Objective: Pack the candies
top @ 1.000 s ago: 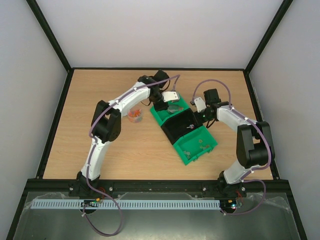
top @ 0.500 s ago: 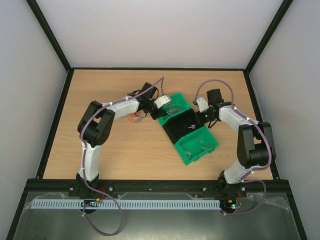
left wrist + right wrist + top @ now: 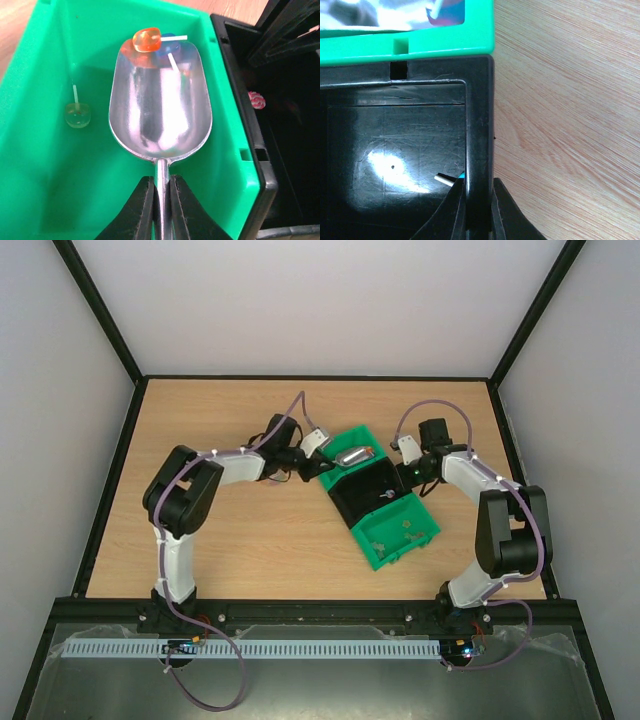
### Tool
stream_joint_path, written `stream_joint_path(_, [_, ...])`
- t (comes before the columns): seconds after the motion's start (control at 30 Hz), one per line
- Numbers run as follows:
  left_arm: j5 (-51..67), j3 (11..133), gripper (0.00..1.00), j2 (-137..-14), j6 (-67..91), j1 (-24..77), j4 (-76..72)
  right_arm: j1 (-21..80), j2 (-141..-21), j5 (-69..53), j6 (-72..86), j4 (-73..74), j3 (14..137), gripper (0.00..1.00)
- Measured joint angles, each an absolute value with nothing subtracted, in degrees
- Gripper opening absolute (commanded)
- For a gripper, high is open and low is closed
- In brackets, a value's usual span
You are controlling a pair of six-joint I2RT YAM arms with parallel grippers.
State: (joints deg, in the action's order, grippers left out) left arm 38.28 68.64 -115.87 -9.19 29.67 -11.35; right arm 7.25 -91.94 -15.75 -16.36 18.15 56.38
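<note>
Our left gripper (image 3: 161,200) is clamped on the handle of the scoop (image 3: 160,110), inside the green bin (image 3: 40,190) nearer the bench's far edge. Two candies (image 3: 147,39) sit at its tip, so we should tilt slowly. Our right gripper (image 3: 479,200) pinches the wall of the black bin (image 3: 479,125); we should brace it firmly.

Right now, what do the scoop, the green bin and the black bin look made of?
The scoop: polished metal, probably steel; mirror-like bowl reflects the bin.
The green bin: moulded plastic, smooth semi-gloss, even colour.
The black bin: likely hard plastic too, glossy with fine scratches and a glare spot.
</note>
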Motion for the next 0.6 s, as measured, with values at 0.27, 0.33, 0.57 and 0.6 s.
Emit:
stream_joint_path(0.27, [40.3, 65.2, 0.02, -114.2, -7.8, 28.3, -16.8, 6.3, -91.9, -15.8, -16.8, 18.3, 56.4, 0.01])
stream_joint_path(0.33, [40.5, 64.5, 0.02, -113.8, -7.6, 27.9, -17.4, 6.0, -91.9, -15.9, -17.0, 18.4, 56.4, 0.01])
stream_joint_path(0.57, [40.4, 63.6, 0.02, -109.1, -8.5, 25.8, -15.0, 5.2, -92.5, -15.0, -17.6, 18.5, 57.2, 0.01])
stream_joint_path(0.6, [40.4, 63.6, 0.02, -107.6, -9.3, 25.4, -13.8, 5.0, -92.9, -14.9, -17.7, 18.5, 57.6, 0.01])
